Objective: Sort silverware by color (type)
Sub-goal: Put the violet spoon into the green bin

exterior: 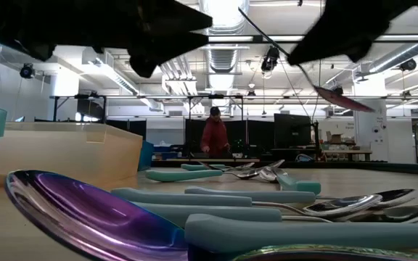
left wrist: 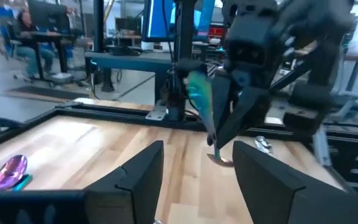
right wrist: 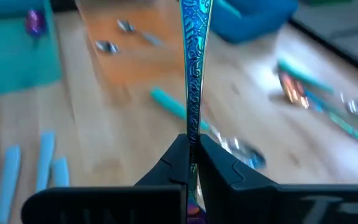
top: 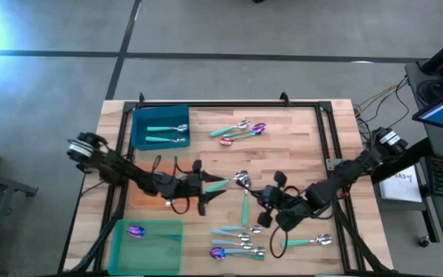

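Note:
My right gripper [right wrist: 193,140] is shut on an iridescent utensil [right wrist: 194,68] with a patterned blue-teal handle, raised over the table's middle [top: 261,198]. My left gripper [left wrist: 197,149] is open and faces it from the table's left, by the orange mat [top: 141,198]. The blue mat [top: 141,115] carries two teal-handled spoons [top: 166,133]. A purple-headed utensil [top: 135,231] lies on the green mat [top: 156,250]. Loose silverware lies in a far group [top: 241,129] and a near group [top: 237,242]. One silver spoon with a teal handle [top: 244,196] lies between the grippers. My right gripper pinches the iridescent utensil between its two fingers on the thin stretch of the handle [right wrist: 193,127] close to the head. The patterned handle stands up from the fingertips, away from the fingers. The utensil is lifted clear of the table, its head [left wrist: 219,158] lowest.
A black frame rail [top: 229,104] runs around the tabletop. Another teal-handled spoon [top: 306,242] lies near the right arm. Bare wood [top: 298,146] shows toward the far right. A person [exterior: 214,134] stands in the room beyond the table.

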`<control>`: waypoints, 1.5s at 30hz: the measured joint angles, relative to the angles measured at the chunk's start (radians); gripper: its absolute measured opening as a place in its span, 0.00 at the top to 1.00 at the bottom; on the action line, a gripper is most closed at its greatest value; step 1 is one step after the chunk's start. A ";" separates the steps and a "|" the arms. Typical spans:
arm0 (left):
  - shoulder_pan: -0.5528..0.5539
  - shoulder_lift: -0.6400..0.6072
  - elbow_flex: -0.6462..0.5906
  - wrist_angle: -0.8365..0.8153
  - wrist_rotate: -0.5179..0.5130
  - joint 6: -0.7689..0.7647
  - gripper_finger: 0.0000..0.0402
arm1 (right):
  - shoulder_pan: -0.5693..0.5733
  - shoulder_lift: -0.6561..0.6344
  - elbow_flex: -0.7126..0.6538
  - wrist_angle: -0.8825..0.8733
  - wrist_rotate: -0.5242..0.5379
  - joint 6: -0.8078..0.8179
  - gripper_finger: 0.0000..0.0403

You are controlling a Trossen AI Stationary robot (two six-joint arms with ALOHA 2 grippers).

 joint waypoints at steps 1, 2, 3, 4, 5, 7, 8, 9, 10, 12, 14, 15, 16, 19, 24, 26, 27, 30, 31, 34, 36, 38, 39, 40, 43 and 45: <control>0.000 0.022 0.009 0.028 -0.002 0.016 0.58 | -0.012 0.004 0.000 0.047 0.000 -0.051 0.98; 0.000 0.041 0.015 0.054 -0.004 0.034 0.59 | -0.023 0.006 0.000 0.084 0.001 -0.092 0.98; 0.000 0.059 0.026 0.080 -0.010 0.051 0.60 | -0.033 0.006 0.000 0.109 0.001 -0.128 0.98; 0.000 0.077 0.037 0.101 -0.011 0.066 0.61 | -0.043 0.006 0.000 0.127 0.002 -0.160 0.98; 0.000 0.091 0.044 0.120 -0.011 0.082 0.62 | -0.054 0.006 0.000 0.147 0.003 -0.193 0.98; 0.002 0.121 0.061 0.157 -0.015 0.096 0.64 | -0.071 0.006 0.000 0.184 0.004 -0.256 0.98; 0.003 0.128 0.069 0.171 -0.018 0.102 0.64 | -0.077 0.006 0.000 0.206 0.006 -0.291 0.98; 0.003 0.130 0.071 0.181 -0.023 0.109 0.65 | -0.082 0.006 0.000 0.225 0.005 -0.324 0.98; 0.006 0.134 0.077 0.186 -0.027 0.111 0.66 | -0.087 0.006 0.000 0.244 0.002 -0.349 0.98; 0.008 0.138 0.089 0.187 -0.024 0.112 0.66 | -0.096 0.006 0.001 0.263 -0.001 -0.386 0.98; 0.010 0.138 0.098 0.187 -0.027 0.116 0.66 | -0.104 0.006 0.001 0.278 -0.002 -0.407 0.98; 0.011 0.139 0.104 0.192 -0.026 0.119 0.66 | -0.106 0.006 0.001 0.281 -0.002 -0.418 0.98; 0.011 0.139 0.104 0.196 -0.026 0.120 0.66 | -0.107 0.006 0.000 0.288 -0.002 -0.429 0.98; 0.017 0.139 0.114 0.194 -0.025 0.120 0.66 | -0.105 0.006 0.001 0.303 -0.010 -0.445 0.98; 0.017 0.139 0.144 0.197 0.003 0.119 0.66 | -0.107 0.006 0.001 0.325 -0.012 -0.482 0.98; 0.017 0.138 0.160 0.199 0.008 0.119 0.66 | -0.108 0.006 0.001 0.323 -0.012 -0.492 0.98; 0.017 0.138 0.165 0.199 0.005 0.119 0.66 | -0.108 0.006 0.002 0.326 -0.012 -0.493 0.98; 0.017 0.138 0.172 0.199 -0.006 0.119 0.68 | -0.108 0.006 0.002 0.337 -0.009 -0.518 0.98; 0.017 0.138 0.172 0.202 -0.011 0.119 0.70 | -0.108 0.006 0.003 0.341 -0.009 -0.524 0.98; 0.018 0.138 0.171 0.201 -0.026 0.119 0.83 | -0.107 0.006 0.003 0.349 -0.009 -0.538 0.98; 0.019 0.138 0.171 0.201 -0.030 0.117 0.94 | -0.107 0.006 0.003 0.354 -0.005 -0.551 0.98; 0.019 0.138 0.171 0.204 -0.027 0.110 0.97 | -0.108 0.006 0.003 0.361 -0.006 -0.558 0.97; 0.019 0.138 0.171 0.204 -0.027 0.110 0.98 | -0.108 0.006 0.003 0.362 -0.006 -0.559 0.97; 0.019 0.138 0.171 0.204 -0.027 0.108 0.99 | -0.108 0.006 0.003 0.362 -0.006 -0.563 0.97; 0.020 0.138 0.171 0.204 -0.026 0.105 1.00 | -0.108 0.005 0.003 0.365 -0.009 -0.581 0.96; 0.020 0.138 0.171 0.201 -0.027 0.104 1.00 | -0.108 0.003 0.003 0.368 -0.009 -0.581 0.94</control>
